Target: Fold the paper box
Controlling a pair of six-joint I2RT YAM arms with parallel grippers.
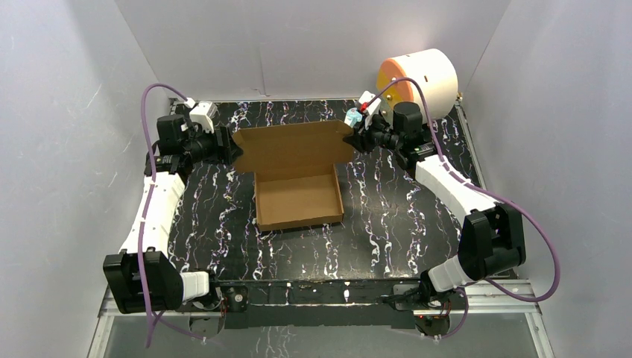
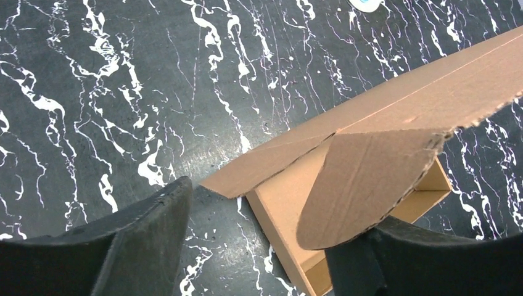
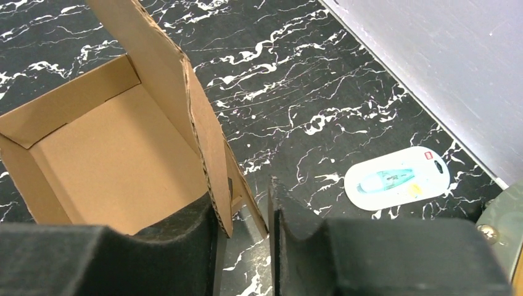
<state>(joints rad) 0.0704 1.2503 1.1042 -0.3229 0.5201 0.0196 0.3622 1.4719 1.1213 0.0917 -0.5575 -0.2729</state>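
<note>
The box [image 1: 298,201] lies bare inside (lid [image 1: 294,149] raised); left end effector [image 1: 233,149] gapes unladen, right end effector [image 1: 351,137] straddles a flap [image 3: 203,135], grip unclear.

White arm links [image 1: 153,212], black joints [image 1: 492,240] — purple cables [image 1: 159,85] trailing.

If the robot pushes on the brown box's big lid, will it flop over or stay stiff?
Likely it swings, not bends: the lid joins the paper box along a crease and should hinge there. The rounded side flap looks thin and hangs folded down, so it is probably floppy. The empty box seems light and may slide.
</note>
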